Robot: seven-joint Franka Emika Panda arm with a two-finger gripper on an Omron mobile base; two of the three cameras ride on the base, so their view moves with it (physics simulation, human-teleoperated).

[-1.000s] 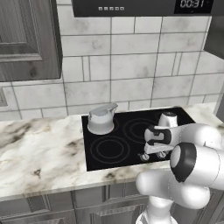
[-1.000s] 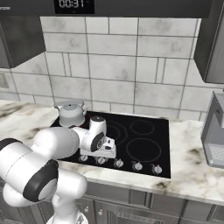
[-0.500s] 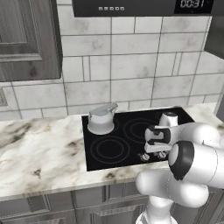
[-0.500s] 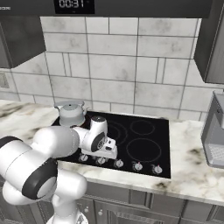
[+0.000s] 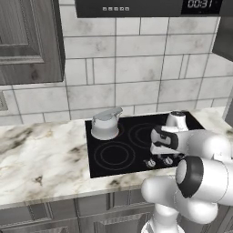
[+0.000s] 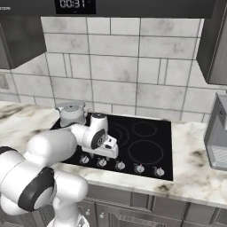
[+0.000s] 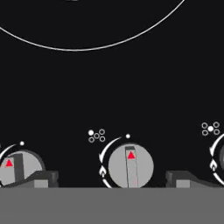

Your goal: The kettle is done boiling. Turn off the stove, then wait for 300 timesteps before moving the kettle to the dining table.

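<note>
Hand view: our gripper (image 7: 111, 177) has just spread open around the knob (image 7: 130, 166) on the stove (image 7: 109, 87); we judge it off.

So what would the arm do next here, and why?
Probably lift the gripper straight up off the knob. Its fingertips stand wide on either side of the knob without touching it, so the turning looks done. The kettle sits on the stove, to be left alone during the wait.

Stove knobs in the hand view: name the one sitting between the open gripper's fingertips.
The middle knob, centred between the fingertips; the left knob lies outside them.
</note>
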